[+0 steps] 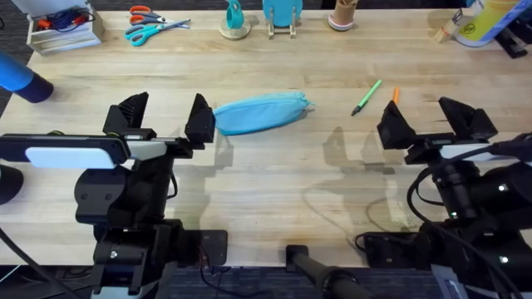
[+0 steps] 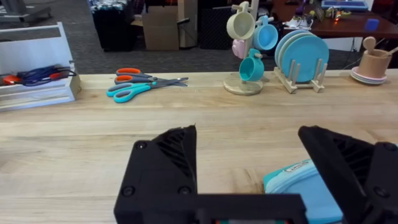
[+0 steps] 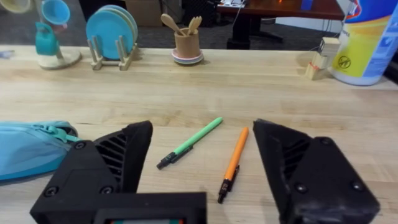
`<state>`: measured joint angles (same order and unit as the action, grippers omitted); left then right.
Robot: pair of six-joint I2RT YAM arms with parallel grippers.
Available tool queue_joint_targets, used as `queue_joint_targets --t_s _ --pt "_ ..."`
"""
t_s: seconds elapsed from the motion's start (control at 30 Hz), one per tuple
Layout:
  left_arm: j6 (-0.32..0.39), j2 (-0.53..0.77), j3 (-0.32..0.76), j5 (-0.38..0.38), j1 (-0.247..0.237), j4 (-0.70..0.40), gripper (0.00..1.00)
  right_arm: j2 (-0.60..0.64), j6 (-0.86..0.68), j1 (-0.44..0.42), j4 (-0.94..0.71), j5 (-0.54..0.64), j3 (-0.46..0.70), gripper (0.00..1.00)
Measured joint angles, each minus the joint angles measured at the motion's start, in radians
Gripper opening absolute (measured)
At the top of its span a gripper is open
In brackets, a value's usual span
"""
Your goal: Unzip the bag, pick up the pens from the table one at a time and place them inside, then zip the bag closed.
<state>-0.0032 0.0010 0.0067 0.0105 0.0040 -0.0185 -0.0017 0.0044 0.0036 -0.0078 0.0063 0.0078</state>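
From above, we see the left gripper (image 1: 166, 116) well above the pale wooden table (image 1: 274, 183), jaws spread wide and holding nothing. The light blue soft fabric pouch (image 1: 259, 112) lies just beside it. The right gripper (image 1: 432, 120) has its jaws wide apart and empty too. The thin light green pen (image 1: 366, 97) and the thin orange pen (image 1: 395, 95) lie near it.

In the left wrist view, only one end of the pouch (image 2: 292, 186) shows.

In the right wrist view, both pens (image 3: 189, 143) (image 3: 233, 163) lie between the jaws, untouched.
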Motion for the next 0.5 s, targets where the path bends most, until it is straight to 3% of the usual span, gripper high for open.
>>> queue_joint_targets --t_s 0.5 --pt "0.001 0.000 0.002 -0.026 0.000 0.042 0.994 0.000 -0.001 0.000 0.004 0.000 0.000 0.995"
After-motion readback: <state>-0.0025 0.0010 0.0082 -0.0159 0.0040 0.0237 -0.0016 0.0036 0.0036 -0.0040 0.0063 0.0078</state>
